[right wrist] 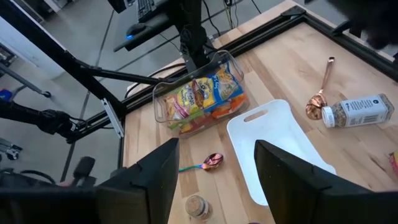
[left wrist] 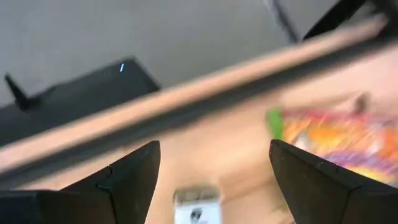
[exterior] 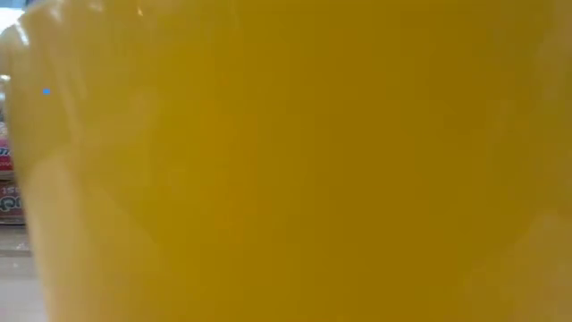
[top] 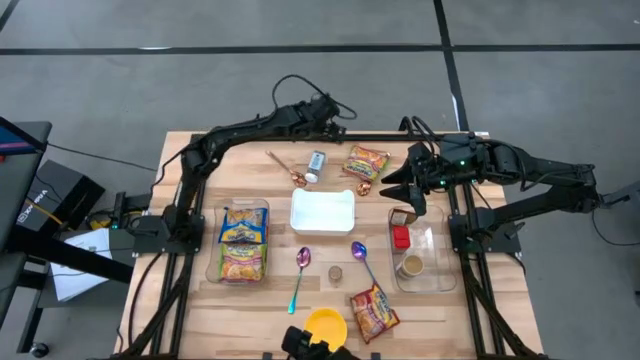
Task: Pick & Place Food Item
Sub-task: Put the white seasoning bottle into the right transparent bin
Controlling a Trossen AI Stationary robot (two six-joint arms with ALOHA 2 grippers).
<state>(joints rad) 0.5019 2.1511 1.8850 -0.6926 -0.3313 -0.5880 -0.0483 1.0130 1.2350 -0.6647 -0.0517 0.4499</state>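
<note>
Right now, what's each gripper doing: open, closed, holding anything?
Left gripper: open, empty, above the small bottle.
Right gripper: open, empty, over the table.

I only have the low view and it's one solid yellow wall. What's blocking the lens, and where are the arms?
Observer: A yellow bowl sits at the table's near edge, right against that camera.
Operator: Is either tool holding food?
Observer: No. The left tool hangs open over the small seasoning bottle at the far edge.
Operator: And the right?
Observer: The right tool is open and empty, above the clear bin with the red item.
</note>
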